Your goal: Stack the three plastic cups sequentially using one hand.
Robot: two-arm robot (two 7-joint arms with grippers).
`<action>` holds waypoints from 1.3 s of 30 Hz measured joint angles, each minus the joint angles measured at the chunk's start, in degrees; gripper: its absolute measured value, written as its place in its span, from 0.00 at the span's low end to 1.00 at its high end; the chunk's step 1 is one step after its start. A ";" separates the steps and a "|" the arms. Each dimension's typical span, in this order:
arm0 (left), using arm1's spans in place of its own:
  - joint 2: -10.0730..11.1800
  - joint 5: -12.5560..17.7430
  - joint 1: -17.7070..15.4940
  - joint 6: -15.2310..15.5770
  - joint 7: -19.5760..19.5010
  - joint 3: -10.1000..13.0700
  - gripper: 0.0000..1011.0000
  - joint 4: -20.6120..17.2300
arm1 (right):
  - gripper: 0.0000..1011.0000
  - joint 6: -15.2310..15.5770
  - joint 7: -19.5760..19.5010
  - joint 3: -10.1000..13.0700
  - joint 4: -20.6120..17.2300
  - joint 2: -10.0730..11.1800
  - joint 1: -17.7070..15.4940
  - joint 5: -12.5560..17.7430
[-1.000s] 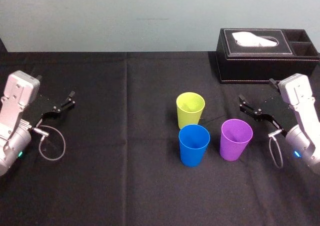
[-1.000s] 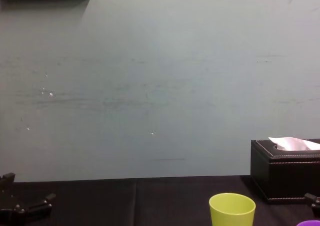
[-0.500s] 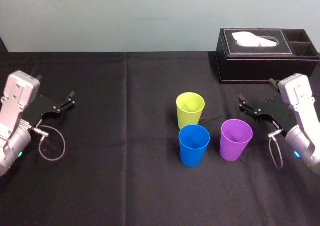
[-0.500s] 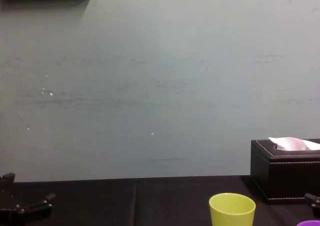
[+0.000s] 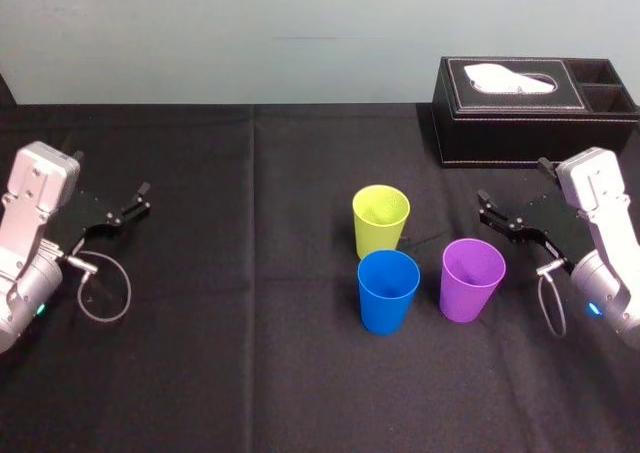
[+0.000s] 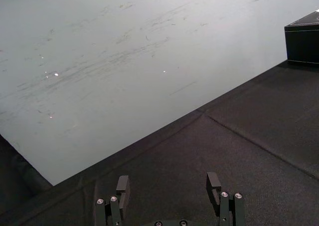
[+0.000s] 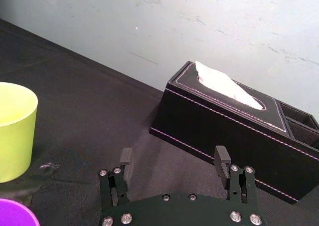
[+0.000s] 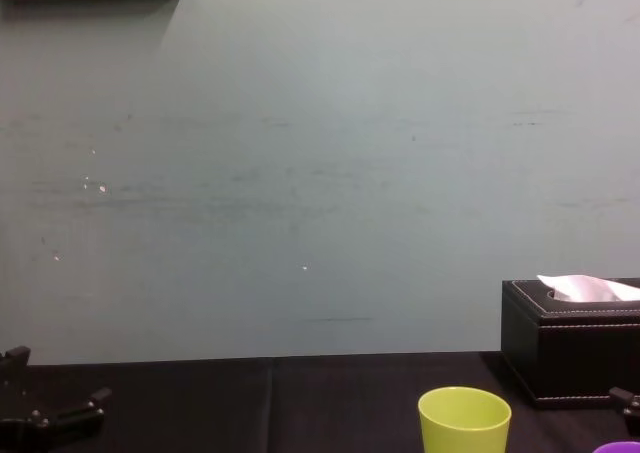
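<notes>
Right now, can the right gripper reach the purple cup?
Probably yes: the open right gripper sits near the purple cup, bare black cloth between them; the left gripper is parked far left.

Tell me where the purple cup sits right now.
In the head view, the purple cup stands right of the blue cup, near the right gripper.

We get head view from high up, facing forward and down on black table [image 5: 200, 373], whole layout in frame. Chest view low, facing forward, mostly wall [image 8: 300, 173]; we share yellow-green cup [image 8: 464, 418] and tissue box [image 8: 570, 343] with head view. Left wrist view close behind left gripper [image 6: 168, 178], toward wall. Right wrist view close behind right gripper [image 7: 174, 153], toward tissue box, yellow-green cup at edge
</notes>
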 joint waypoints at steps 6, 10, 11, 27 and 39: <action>0.00 0.00 0.00 0.00 0.00 0.00 1.00 0.00 | 0.99 0.00 0.00 0.00 0.00 0.00 0.00 0.00; 0.00 0.00 0.00 0.00 0.00 0.00 1.00 0.00 | 0.99 0.00 0.00 0.00 0.00 0.00 0.00 0.00; 0.00 0.00 0.00 0.00 0.00 0.00 1.00 0.00 | 0.99 0.00 0.00 0.00 0.00 0.00 0.00 0.00; 0.00 0.00 0.00 0.00 0.00 0.00 1.00 0.00 | 0.99 0.08 2.32 5.00 -4.49 3.05 -4.68 2.02; 0.00 0.00 0.00 0.00 0.00 0.00 1.00 0.00 | 0.99 -0.50 6.48 11.10 -12.14 8.20 -17.06 8.02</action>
